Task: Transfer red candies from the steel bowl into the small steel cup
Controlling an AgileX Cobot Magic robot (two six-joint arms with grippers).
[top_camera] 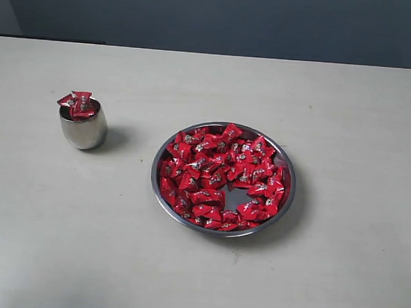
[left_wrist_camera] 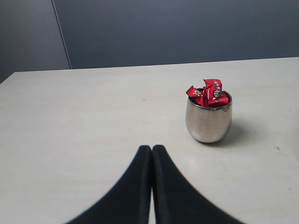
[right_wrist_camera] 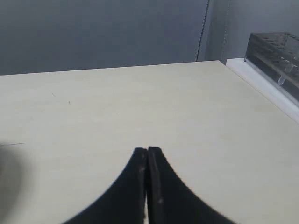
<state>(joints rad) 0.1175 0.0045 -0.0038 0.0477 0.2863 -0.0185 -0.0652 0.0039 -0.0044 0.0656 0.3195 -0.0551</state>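
Our left gripper [left_wrist_camera: 152, 150] has its fingers pressed together on nothing, above the table [left_wrist_camera: 84, 121] and near the small steel cup [left_wrist_camera: 208, 122]. Our right gripper [right_wrist_camera: 147, 151] is likewise closed and empty, with the cup outside its view. A few red candies [left_wrist_camera: 211, 93] heap above the cup's rim. Beside the cup but apart from it, the steel bowl [top_camera: 236, 198] holds many more.

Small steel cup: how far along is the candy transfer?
Done: a few red candies are heaped above the rim of the small steel cup. In hand: nothing. The left hand and right hand are both shut and empty, and neither shows in the exterior view. Left: the steel bowl holds a dense layer of candies with only a small bare patch, though the cup looks about full.
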